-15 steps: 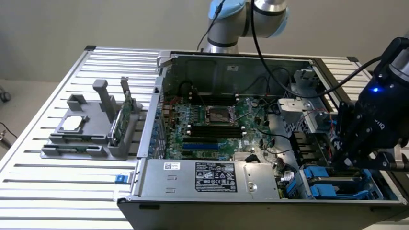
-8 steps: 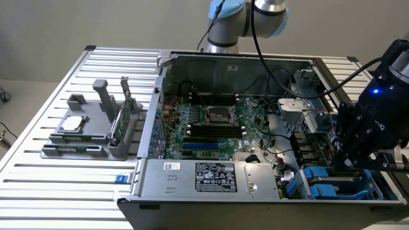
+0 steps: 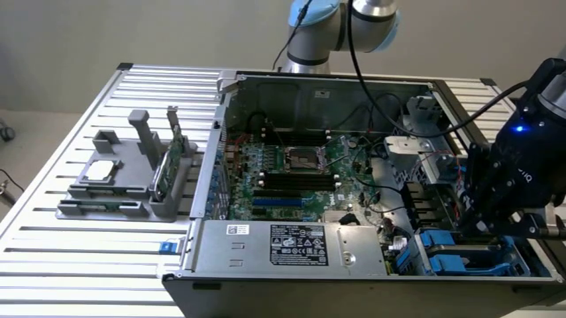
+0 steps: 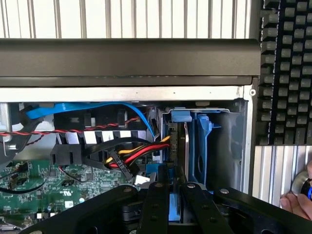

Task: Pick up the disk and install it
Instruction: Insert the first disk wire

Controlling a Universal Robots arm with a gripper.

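The disk (image 4: 184,146) is standing on edge inside the computer case (image 3: 265,246), partway down in a drive bay with blue plastic carriers (image 3: 447,255) at the case corner nearest the exterior view's lower right. In the wrist view its thin metal edge is showing between blue frame rails (image 4: 202,141), with the end effector (image 4: 169,204) sitting directly over it. The two black fingers (image 4: 155,207) are closing narrowly on the disk's blue-framed end, so the end effector is gripping the disk rather than hanging open.

Judging from this, the step in hand is seating the drive in its bay. Doing it well seems to mean keeping the disk parallel to the bay walls, so the blue frame is running in its guides and not wedging, and pressing straight along the slot without sideways lean. The red, yellow and black power cable bundle (image 4: 131,156) and the blue data cable (image 4: 97,109) are lying just beside the bay, so they should be staying clear of the slot.

On the slatted metal surface (image 3: 89,278), toward its edge on the exterior view's left, a grey parts stand (image 3: 119,189) is holding a green circuit card (image 3: 177,149) and a small silver chip (image 3: 105,169). The motherboard (image 3: 292,172) is filling the case's middle.
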